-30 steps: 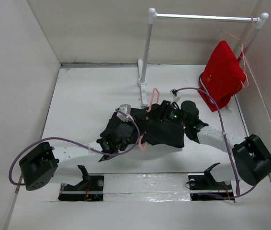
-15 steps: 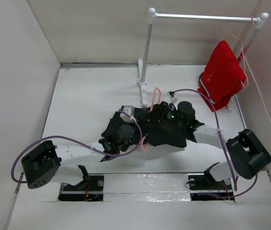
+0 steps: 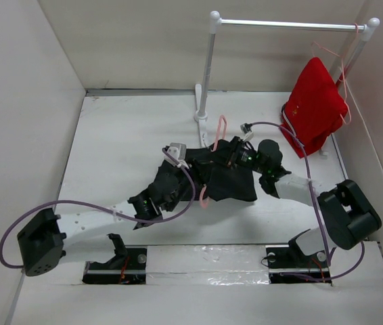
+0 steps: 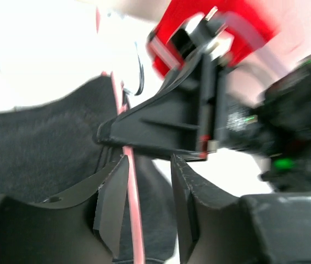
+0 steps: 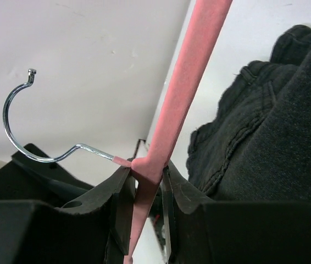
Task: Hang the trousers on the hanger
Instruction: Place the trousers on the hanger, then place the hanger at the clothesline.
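Note:
The black trousers lie bunched mid-table, draped around the pale-pink hanger, whose lower part pokes out at their front edge. My right gripper is shut on the hanger at the neck, where the metal hook begins; the trousers hang to its right. My left gripper sits at the trousers' middle. In the left wrist view it is open, with the thin hanger bar against its left finger and black cloth behind.
A white clothes rack stands at the back, its post just behind the trousers. A red garment hangs on another thin hanger at the rack's right end. Walls enclose the left, back and right sides.
My left gripper has risen a little, staying at the trousers by the hanger bar. The right gripper has shifted slightly with the hanger, whose top now sits a little farther back.

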Tool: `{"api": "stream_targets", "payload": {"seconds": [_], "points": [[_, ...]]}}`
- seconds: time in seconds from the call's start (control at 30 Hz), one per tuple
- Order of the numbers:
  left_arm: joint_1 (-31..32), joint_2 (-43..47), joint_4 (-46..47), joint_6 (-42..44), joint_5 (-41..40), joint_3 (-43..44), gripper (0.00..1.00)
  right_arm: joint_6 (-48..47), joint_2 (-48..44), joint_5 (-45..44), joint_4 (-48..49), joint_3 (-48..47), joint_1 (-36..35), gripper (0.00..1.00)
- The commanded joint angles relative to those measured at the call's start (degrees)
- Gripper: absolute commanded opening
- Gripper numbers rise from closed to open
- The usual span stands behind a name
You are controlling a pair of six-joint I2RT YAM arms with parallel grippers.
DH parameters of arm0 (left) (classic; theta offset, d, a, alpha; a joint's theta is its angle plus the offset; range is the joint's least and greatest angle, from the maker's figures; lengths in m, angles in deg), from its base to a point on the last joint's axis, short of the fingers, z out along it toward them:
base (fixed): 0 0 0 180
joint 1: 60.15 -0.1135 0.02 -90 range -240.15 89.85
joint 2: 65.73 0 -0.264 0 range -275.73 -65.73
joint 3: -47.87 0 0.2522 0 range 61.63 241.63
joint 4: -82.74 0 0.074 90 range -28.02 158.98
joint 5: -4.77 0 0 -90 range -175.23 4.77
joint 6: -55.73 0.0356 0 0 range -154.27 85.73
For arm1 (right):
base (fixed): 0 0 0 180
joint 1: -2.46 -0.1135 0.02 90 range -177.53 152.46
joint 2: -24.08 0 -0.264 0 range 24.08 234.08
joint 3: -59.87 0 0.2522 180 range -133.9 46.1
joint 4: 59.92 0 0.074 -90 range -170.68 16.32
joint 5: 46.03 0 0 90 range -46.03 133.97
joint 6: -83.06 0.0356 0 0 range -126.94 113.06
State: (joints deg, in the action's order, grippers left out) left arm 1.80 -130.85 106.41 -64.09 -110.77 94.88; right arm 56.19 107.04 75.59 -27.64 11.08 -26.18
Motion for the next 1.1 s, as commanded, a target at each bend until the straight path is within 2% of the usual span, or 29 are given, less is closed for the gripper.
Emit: {"api": "stream_targets", "payload": {"seconds": [0.0,0.23,0.47,0.8,1.07], "points": [[0.36,6.57,0.81,3.19,-0.39,3.04,0.35,6.73,-2.54,1.69,13.34,-4.87,2.36,0.00],[0.36,17.73,-5.96,3.37,-3.54,2.61,0.35,21.13,-0.08,3.10,26.98,-8.39,8.86,0.00],[0.36,22.49,-10.27,1.26,-7.50,0.76,0.34,28.88,1.85,-0.93,31.38,-15.06,11.41,0.00],[0.36,25.74,-15.72,-1.64,-8.74,0.06,0.33,32.05,7.83,-7.18,24.21,-30.88,16.51,0.00],[0.36,28.55,-17.92,-4.28,-9.00,-3.10,0.33,33.11,16.17,-4.64,18.83,-44.24,21.00,0.00]]}}
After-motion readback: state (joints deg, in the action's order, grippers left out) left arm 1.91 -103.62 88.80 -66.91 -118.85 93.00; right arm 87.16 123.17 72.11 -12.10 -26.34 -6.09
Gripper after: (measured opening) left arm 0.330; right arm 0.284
